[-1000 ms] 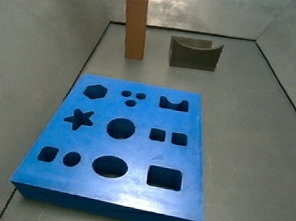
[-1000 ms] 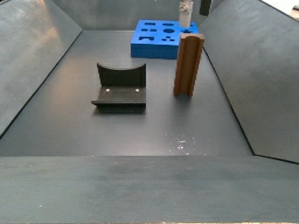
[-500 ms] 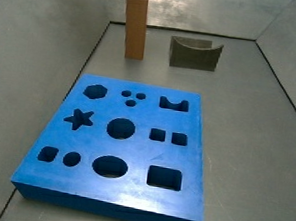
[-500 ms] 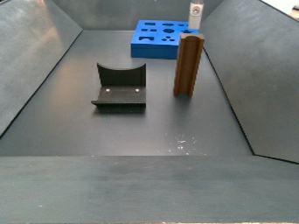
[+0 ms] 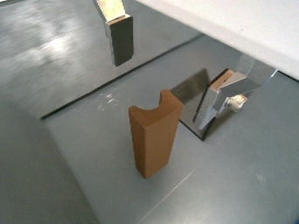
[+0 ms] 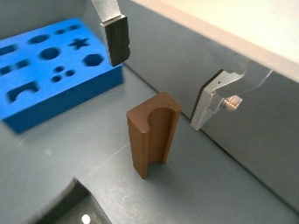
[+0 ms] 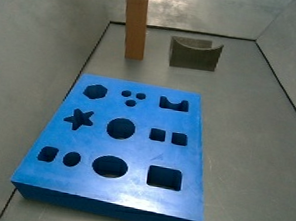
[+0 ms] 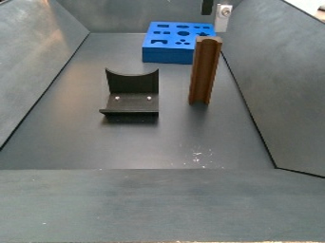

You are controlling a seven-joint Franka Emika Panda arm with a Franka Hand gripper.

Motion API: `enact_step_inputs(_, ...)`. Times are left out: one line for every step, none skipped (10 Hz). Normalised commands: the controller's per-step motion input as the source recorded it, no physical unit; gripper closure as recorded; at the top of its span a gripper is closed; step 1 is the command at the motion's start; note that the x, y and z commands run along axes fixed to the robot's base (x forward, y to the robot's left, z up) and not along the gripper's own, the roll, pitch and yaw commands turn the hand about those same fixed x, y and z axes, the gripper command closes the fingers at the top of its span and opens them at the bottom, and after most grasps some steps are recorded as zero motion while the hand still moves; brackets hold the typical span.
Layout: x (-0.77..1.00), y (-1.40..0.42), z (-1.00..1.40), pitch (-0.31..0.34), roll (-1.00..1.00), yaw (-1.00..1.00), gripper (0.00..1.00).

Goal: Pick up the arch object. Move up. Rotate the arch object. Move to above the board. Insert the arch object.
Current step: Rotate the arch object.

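The arch object (image 5: 155,140) is a tall orange-brown block standing upright on the grey floor, with a rounded groove in its top face (image 6: 152,131). Both side views show it near the wall (image 7: 134,25) (image 8: 203,71). My gripper (image 5: 172,70) (image 6: 166,68) hangs open above it, one finger (image 6: 114,39) on each side and well apart from the block, with nothing between them. Only a small pale bit of the gripper (image 8: 225,11) shows in a side view, at the top edge. The board (image 7: 120,145) (image 8: 178,40) (image 6: 47,66) is a bright-blue slab with dark cut-outs.
A squat dark grey block with a U-shaped notch (image 7: 194,53) (image 8: 129,93) lies beside the arch object; its corner (image 6: 73,206) shows in a wrist view. Grey walls (image 7: 67,13) enclose the floor on all sides.
The pale bit of the gripper at the top edge of a side view has shifted sideways, towards the right wall. The arch object, the board and the grey block have not moved.
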Motion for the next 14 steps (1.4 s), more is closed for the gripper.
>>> enact_step_inputs(0.01,-0.01,0.00,0.015,0.00,1.00,0.00)
enact_step_inputs(0.01,-0.01,0.00,0.016,0.00,1.00,0.00)
enact_step_inputs(0.01,-0.01,0.00,0.017,0.00,1.00,0.00)
enact_step_inputs(0.01,-0.01,0.00,0.018,0.00,1.00,0.00)
enact_step_inputs(0.01,-0.01,0.00,0.019,0.00,1.00,0.00)
enact_step_inputs(0.01,-0.01,0.00,0.020,0.00,1.00,0.00)
enact_step_inputs(0.01,-0.01,0.00,0.022,0.00,1.00,0.00)
enact_step_inputs(0.01,-0.01,0.00,0.023,0.00,1.00,0.00)
enact_step_inputs(0.01,-0.01,0.00,0.025,0.00,1.00,0.00)
enact_step_inputs(0.01,-0.01,0.00,0.026,0.00,1.00,0.00)
enact_step_inputs(0.01,-0.01,0.00,0.029,0.00,1.00,0.00)
enact_step_inputs(0.01,-0.01,0.00,0.031,0.00,1.00,0.00)
enact_step_inputs(0.01,-0.01,0.00,0.036,0.00,1.00,0.00)
enact_step_inputs(0.01,-0.01,0.01,0.040,0.00,1.00,0.00)
